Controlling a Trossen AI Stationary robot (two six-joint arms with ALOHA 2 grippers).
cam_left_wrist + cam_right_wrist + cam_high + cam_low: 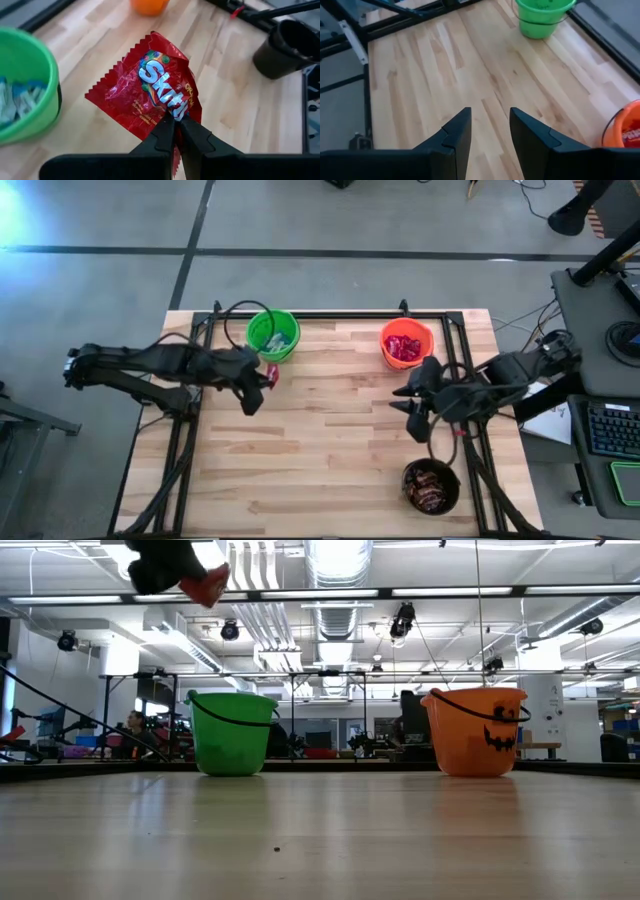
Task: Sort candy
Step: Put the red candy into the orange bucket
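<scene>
My left gripper (176,131) is clenched on a red Skittles packet (150,92), hoisted above the table just beside the green bucket (272,333); right gripper (490,131) waits empty, fingers apart. Carrying step: reds sit in the orange bucket (407,345), so I'd cross over

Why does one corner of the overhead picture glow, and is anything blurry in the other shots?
High view: a bright glare washes out the floor at the top left corner. Low view: the ceiling strip lights are bright, and the green bucket looks soft. Left wrist view: the red Skittles packet is sharp, with shiny highlights on its wrapper.
</scene>
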